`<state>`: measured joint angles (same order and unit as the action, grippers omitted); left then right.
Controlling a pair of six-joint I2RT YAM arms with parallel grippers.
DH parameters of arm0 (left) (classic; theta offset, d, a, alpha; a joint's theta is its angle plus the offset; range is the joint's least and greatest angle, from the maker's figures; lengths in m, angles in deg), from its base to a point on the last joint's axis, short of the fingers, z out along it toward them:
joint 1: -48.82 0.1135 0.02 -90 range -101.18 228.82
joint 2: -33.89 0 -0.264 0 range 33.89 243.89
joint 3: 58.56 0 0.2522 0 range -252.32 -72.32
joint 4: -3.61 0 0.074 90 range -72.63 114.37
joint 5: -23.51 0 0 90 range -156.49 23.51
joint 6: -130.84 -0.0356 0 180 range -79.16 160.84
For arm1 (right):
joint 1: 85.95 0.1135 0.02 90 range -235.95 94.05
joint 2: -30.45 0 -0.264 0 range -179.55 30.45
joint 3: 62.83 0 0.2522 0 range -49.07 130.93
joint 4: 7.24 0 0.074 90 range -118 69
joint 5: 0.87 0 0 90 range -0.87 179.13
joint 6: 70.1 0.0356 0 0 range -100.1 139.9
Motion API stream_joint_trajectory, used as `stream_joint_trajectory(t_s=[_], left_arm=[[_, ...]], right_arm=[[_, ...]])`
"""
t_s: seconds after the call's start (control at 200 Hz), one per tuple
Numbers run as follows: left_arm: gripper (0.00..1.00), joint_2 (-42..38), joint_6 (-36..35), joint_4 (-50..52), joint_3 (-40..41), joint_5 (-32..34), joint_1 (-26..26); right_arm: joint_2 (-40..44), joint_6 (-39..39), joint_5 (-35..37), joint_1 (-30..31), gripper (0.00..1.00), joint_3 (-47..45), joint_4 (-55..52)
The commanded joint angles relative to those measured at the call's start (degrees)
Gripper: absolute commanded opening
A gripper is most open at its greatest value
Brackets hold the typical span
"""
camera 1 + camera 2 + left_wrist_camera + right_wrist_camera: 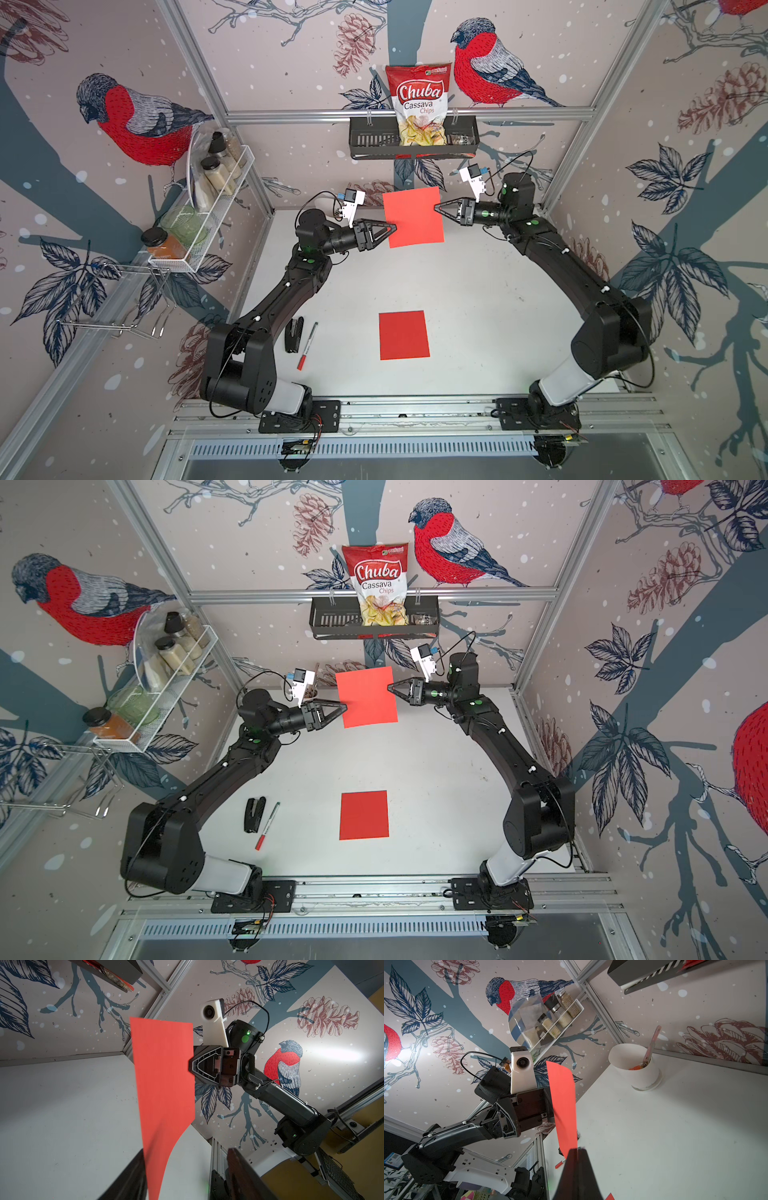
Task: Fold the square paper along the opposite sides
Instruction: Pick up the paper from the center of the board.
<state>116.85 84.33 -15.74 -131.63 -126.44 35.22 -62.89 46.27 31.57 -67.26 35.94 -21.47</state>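
A red square paper [413, 216] [368, 696] hangs upright in the air over the far part of the table, between my two grippers. My right gripper [436, 206] [576, 1150] is shut on the middle of its right edge. My left gripper [392, 227] [187, 1153] is at the paper's left edge, near the lower corner. In the left wrist view its jaws stand apart with the paper [164, 1074] between them, close against one finger [128, 1178]. A second red paper [404, 335] [364, 815] lies flat near the table's front centre.
A black stapler [294, 334] and a red marker [306, 345] lie front left on the table. A white cup [636, 1066] stands at the back of the table. A black shelf [361, 141] with a chips bag [419, 104] hangs on the back wall. A white jar rack [232, 187] hangs on the left wall.
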Motion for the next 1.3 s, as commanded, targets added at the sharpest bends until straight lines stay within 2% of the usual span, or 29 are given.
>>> stream_joint_trajectory(t_s=[0.0, 0.18, 0.33, 0.485, 0.555, 0.76, 0.88, 0.995, 1.176, 1.296], left_arm=[[0.62, -0.17, -1.77, 0.77, -0.48, -0.79, 0.16], [0.56, 0.01, -3.39, 3.6, -1.59, -0.35, 0.16], [0.46, 0.1, -3.89, 4.48, -2.0, 0.04, 0.15], [0.41, -0.2, -5.18, 6.65, -2.13, 0.85, 0.16], [0.35, -0.26, -5.77, 7.58, -2.22, 1.21, 0.16], [0.34, -0.7, -6.57, 8.77, -2.06, 1.71, 0.18], [0.21, -0.7, -6.66, 8.94, -2.13, 2.11, 0.17], [0.0, -0.61, -6.98, 9.46, -2.46, 2.62, 0.23], [0.0, -1.72, -8.04, 10.11, -1.91, 4.4, 0.2], [0.0, -3.36, -9.74, 10.87, -1.21, 6.35, 0.23]], right_arm=[[0.03, -2.88, -0.18, 0.02, 0.0, 0.98, -2.09], [0.18, -4.58, -0.27, 0.42, 0.0, 1.27, -3.87], [0.11, -5.8, -0.17, 1.03, 0.0, 1.65, -5.53], [0.18, -6.47, -0.1, 1.18, 0.0, 1.74, -6.39], [0.37, -6.59, -0.07, 1.13, 0.0, 1.78, -6.62], [0.77, -6.26, 0.15, 0.66, 0.0, 1.78, -6.54], [0.87, -6.58, 0.04, 0.73, 0.0, 1.82, -6.67], [0.94, -6.55, 0.0, 0.73, 0.0, 1.82, -6.66], [1.01, -6.44, -0.36, 0.49, 0.0, 1.67, -6.14], [1.7, -4.22, -2.47, -0.58, 0.0, -0.27, -1.42]])
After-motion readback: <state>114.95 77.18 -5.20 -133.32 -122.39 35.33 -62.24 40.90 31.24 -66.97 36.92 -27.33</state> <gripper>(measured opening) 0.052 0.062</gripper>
